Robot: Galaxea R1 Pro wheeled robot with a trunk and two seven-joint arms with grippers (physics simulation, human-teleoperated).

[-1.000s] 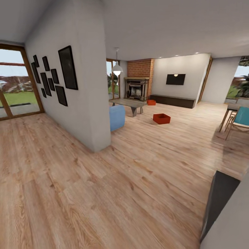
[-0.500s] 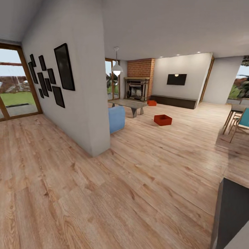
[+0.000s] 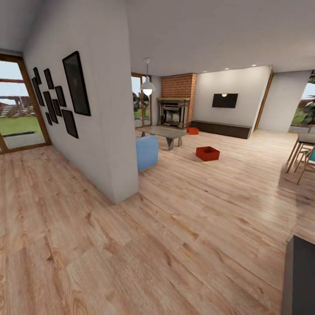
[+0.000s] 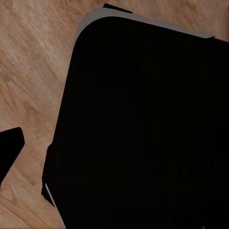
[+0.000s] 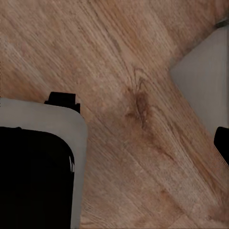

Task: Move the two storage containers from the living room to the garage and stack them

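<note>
Two orange-red storage containers stand on the light wood-plank floor of the living room, far ahead in the head view. The nearer container sits in open floor right of the coffee table. The farther container lies close to the brick fireplace. Both are upright and apart from each other. In the left wrist view a dark fingertip shows at the edge over wood planks. Another dark fingertip shows at the edge of the right wrist view. Neither view shows how the jaws stand.
A white partition wall with black picture frames juts in from the left. Behind it are a blue sofa and a grey coffee table. Chairs and a table stand at the right. A dark block fills the lower right corner.
The whole head view has shifted: the camera moved forward and turned, so the partition wall looms larger and the dark block slid toward the right edge. The containers lie where they were.
</note>
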